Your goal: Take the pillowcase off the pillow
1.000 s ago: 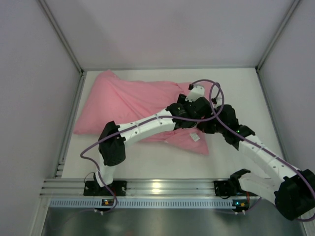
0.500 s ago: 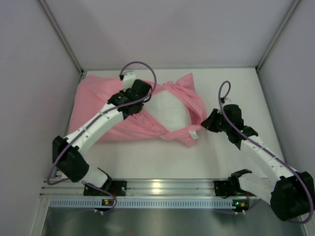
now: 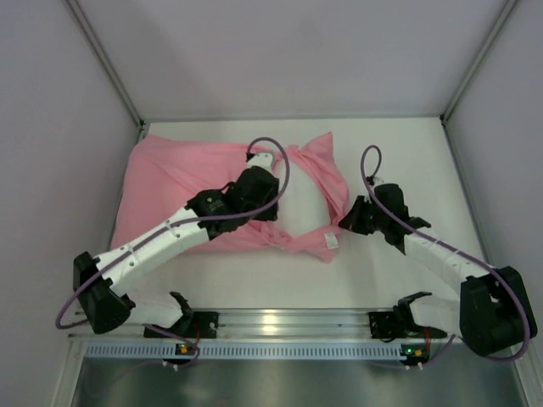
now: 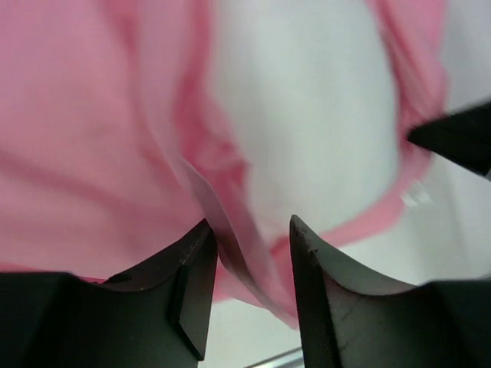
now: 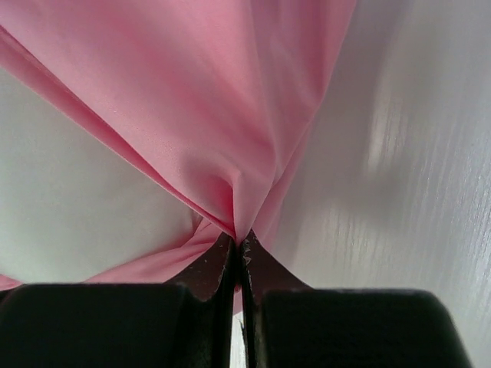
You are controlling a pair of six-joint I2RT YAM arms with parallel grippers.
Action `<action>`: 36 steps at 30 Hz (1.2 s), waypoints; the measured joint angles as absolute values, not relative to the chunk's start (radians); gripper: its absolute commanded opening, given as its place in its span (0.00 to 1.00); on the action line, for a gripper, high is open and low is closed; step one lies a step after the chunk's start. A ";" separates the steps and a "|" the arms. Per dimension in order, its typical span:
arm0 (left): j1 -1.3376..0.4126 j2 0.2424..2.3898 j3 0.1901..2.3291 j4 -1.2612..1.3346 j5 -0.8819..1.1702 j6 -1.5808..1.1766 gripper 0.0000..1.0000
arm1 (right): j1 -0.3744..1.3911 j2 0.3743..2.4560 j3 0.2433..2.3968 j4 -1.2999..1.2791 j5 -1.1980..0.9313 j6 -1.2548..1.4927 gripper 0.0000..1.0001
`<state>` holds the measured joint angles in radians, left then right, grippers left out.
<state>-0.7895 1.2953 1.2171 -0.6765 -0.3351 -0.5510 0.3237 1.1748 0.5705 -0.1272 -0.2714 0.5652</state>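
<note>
The pink pillowcase (image 3: 170,182) lies across the left and middle of the table. Its right end is pulled open, baring the white pillow (image 3: 304,203). My left gripper (image 3: 273,180) hovers over the opening's left rim. In the left wrist view its jaws (image 4: 251,222) stand apart, with a loose fold of the pillowcase (image 4: 84,130) running between them beside the pillow (image 4: 307,115). My right gripper (image 3: 344,220) is shut on the opening's right edge. The right wrist view shows that gripper (image 5: 239,239) pinching a bunched fold of the pillowcase (image 5: 215,100). A small white tag (image 3: 331,242) hangs at the lower right corner.
Grey enclosure walls close in the table on the left, back and right. An aluminium rail (image 3: 271,322) carrying both arm bases runs along the near edge. Bare white tabletop (image 3: 407,161) lies to the right of the pillow.
The left arm swung from the right side to left of the middle, then a little back to the opening, and its jaws have parted. The pillowcase mouth spread, baring the white pillow. The right gripper stayed clamped.
</note>
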 measured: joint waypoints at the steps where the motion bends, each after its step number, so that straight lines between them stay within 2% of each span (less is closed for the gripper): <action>1: -0.850 1.305 1.231 -0.676 -0.339 -0.554 0.48 | 0.324 1.177 0.570 -0.122 -0.273 0.564 0.00; 6: -1.093 1.367 1.317 -0.656 -0.388 -0.583 0.55 | 0.324 1.187 0.569 -0.104 -0.286 0.562 0.00; 8: -1.150 1.400 1.351 -0.651 -0.429 -0.603 0.61 | 0.324 1.187 0.569 -0.101 -0.290 0.562 0.00; 11: -1.192 1.477 1.408 -0.655 -0.493 -0.636 0.63 | 0.324 1.187 0.569 -0.100 -0.292 0.562 0.00; 12: -1.198 1.512 1.432 -0.664 -0.511 -0.649 0.76 | 0.324 1.187 0.569 -0.100 -0.292 0.562 0.00; 13: -1.200 1.551 1.455 -0.668 -0.527 -0.659 0.98 | 0.324 1.186 0.567 -0.099 -0.291 0.562 0.00; 19: -1.194 1.757 1.524 -0.736 -0.638 -0.746 0.99 | 0.325 1.171 0.540 -0.092 -0.292 0.565 0.00; 26: -1.143 1.826 1.528 -0.769 -0.679 -0.802 0.98 | 0.325 1.125 0.521 -0.089 -0.290 0.570 0.00; 28: -1.132 1.851 1.529 -0.765 -0.692 -0.817 0.88 | 0.325 1.110 0.517 -0.088 -0.290 0.571 0.00; 29: -1.126 1.865 1.529 -0.761 -0.698 -0.822 0.79 | 0.325 1.105 0.516 -0.089 -0.291 0.573 0.00; 30: -1.120 1.876 1.529 -0.757 -0.701 -0.823 0.54 | 0.325 1.104 0.514 -0.088 -0.291 0.574 0.00; 32: -1.103 1.893 1.523 -0.731 -0.699 -0.816 0.28 | 0.325 1.102 0.507 -0.086 -0.292 0.577 0.00; 33: -1.091 1.893 1.508 -0.704 -0.686 -0.801 0.11 | 0.325 1.102 0.502 -0.083 -0.292 0.579 0.00; 34: -1.077 1.892 1.493 -0.675 -0.668 -0.793 0.00 | 0.325 1.102 0.498 -0.080 -0.292 0.579 0.00; 36: -1.049 1.882 1.454 -0.606 -0.626 -0.772 0.00 | 0.325 1.102 0.491 -0.074 -0.294 0.580 0.00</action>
